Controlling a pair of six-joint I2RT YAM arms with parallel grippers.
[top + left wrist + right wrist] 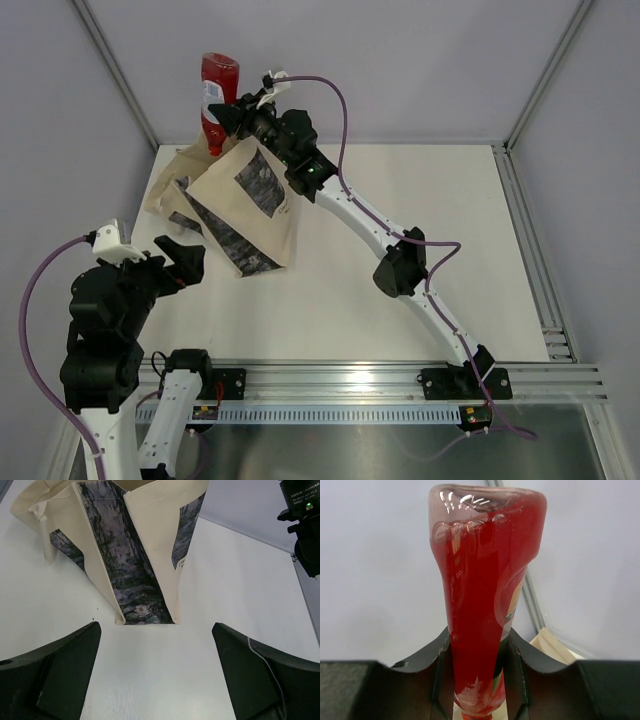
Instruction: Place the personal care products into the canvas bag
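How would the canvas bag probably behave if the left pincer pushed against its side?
Probably floppy: the canvas bag is thin, creased cloth that leans, so its side would likely fold inward rather than resist. It looks light for its size, so it may also slide on the smooth white table. The open left pincer is not touching it.

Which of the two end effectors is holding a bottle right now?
The right end effector, raised over the canvas bag, is shut on the red bottle. The left end effector is wide open and empty, facing the bag's base.
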